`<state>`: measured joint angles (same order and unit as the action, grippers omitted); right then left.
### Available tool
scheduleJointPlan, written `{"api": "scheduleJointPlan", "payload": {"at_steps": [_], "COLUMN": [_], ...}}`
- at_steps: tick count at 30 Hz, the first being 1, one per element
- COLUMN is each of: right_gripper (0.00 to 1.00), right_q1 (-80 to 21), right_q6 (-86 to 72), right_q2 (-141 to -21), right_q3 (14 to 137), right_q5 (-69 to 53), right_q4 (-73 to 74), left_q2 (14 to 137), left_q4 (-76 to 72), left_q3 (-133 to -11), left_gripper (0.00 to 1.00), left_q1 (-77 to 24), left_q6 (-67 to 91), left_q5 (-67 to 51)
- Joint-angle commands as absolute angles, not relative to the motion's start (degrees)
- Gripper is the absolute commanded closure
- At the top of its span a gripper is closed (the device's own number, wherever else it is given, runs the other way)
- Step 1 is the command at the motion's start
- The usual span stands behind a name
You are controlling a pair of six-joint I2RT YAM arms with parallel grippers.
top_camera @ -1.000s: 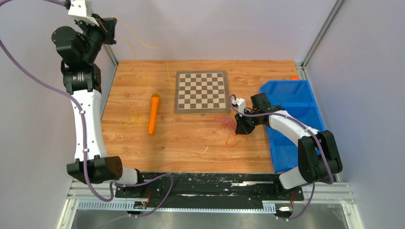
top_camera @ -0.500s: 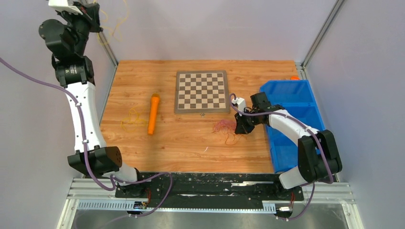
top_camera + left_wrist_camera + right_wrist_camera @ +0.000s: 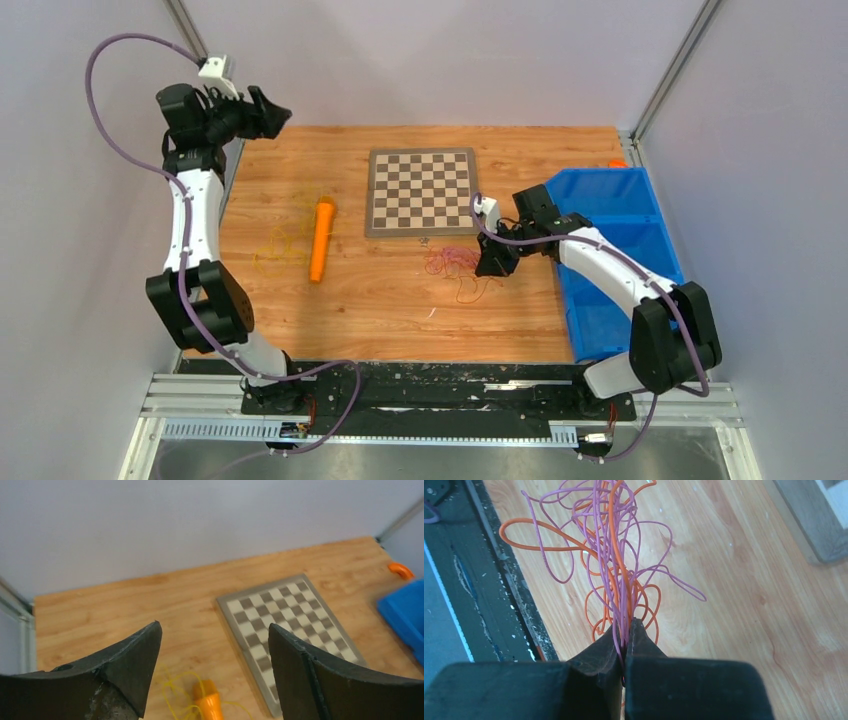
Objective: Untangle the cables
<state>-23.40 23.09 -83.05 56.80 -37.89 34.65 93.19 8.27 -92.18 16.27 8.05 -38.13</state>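
The right gripper (image 3: 626, 625) is clamping the orange and purple cables (image 3: 619, 555) between pressed-together fingers, just off the near right corner of the checkerboard (image 3: 421, 190). The left gripper (image 3: 215, 630) is hanging spread and empty past the checkerboard's far left corner. The yellow cable (image 3: 285, 245) is lying left of the checkerboard. Probably the left should be taking one colour beside the pinch and pulling slowly.

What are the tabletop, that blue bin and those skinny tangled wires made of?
The tabletop looks like wood or wood-look laminate: grain lines, faint sheen. The blue bin seems to be moulded plastic: one even colour, smooth walls. The wires look plastic-coated: smooth orange and purple skins holding springy loops; their core is hidden.
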Motion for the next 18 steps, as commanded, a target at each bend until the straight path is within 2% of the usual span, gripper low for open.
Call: {"api": "scheduleJointPlan", "payload": {"at_steps": [1, 3, 8, 12, 18], "right_gripper": [1.00, 1.00, 1.00, 0.99, 0.97], "right_q1": [-24.37, -25.03, -27.37, -28.90, -31.74], "right_q6": [25.17, 25.14, 24.95, 25.24, 26.37], "right_q2": [-78.96, -78.38, -77.85, -76.92, -74.47], "right_q3": [60.67, 61.66, 63.56, 63.96, 64.08], "right_q5": [-43.04, -44.49, -46.59, -48.21, -49.36], "right_q4": [34.47, 34.52, 34.47, 34.48, 34.40], "left_q2": [84.92, 80.72, 70.77, 64.06, 63.25], "left_q4": [10.30, 13.70, 25.75, 21.41, 19.54], "left_q3": [-86.51, -81.81, -68.79, -58.67, -54.80], "left_gripper": [0.06, 0.03, 0.03, 0.05, 0.11], "left_q1": [15.50, 13.07, 2.49, -10.44, -19.96], "left_q6": [3.69, -0.58, -14.62, -15.82, -16.10], "left_q5": [-53.54, -56.81, -64.65, -62.90, -59.19]}}
